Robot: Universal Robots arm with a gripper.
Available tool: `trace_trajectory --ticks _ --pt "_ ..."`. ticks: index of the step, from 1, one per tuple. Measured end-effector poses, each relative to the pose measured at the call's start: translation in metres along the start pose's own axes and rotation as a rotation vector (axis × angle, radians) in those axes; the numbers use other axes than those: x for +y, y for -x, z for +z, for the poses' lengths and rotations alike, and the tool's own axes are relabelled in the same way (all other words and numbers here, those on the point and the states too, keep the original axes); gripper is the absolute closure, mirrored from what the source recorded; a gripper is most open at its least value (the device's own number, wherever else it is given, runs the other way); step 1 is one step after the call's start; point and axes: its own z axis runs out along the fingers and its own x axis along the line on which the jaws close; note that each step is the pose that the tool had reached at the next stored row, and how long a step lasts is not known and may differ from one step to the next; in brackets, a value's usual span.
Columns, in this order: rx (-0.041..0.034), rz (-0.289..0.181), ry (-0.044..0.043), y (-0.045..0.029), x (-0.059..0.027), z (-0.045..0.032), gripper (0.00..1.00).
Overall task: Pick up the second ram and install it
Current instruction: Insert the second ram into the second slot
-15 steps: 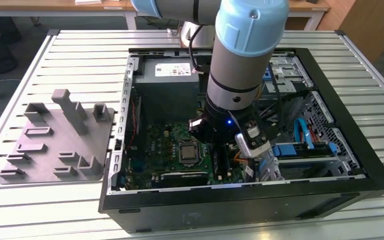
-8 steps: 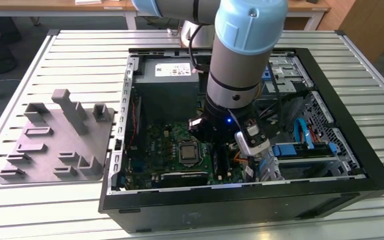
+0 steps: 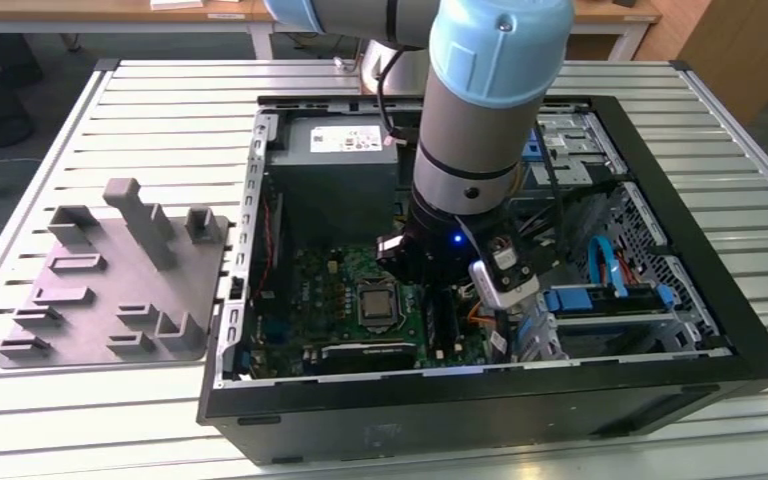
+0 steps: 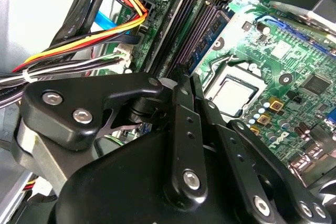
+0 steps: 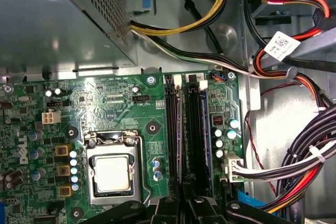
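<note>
Inside the open computer case (image 3: 244, 250) my gripper (image 3: 427, 272) hangs low over the green motherboard (image 3: 317, 290). In the second wrist view its black fingers (image 4: 185, 108) meet at a thin tip, and the gripper (image 4: 184, 77) is shut right at the near end of the long black memory slots (image 4: 181, 30). The second ram (image 4: 215, 27), a narrow dark blue-green stick, lies along the slot beside them, also seen as the ram (image 5: 206, 145) in the first wrist view. Nothing shows between the fingers. The gripper (image 5: 181, 203) sits just above the slots (image 5: 171, 129).
The processor socket (image 5: 113, 174) lies beside the slots. Bundled power cables (image 5: 294, 150) run close on the other side, with the power supply box (image 5: 63, 19) behind. A grey holder tray (image 3: 111, 285) stands on the slatted table at the exterior view's left.
</note>
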Motion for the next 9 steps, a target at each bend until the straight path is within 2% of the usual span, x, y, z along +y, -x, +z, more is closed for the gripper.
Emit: trace_trajectory --ticks 9 --pt "-0.0001 0.0 -0.0003 -0.0001 0.0005 0.0 0.86"
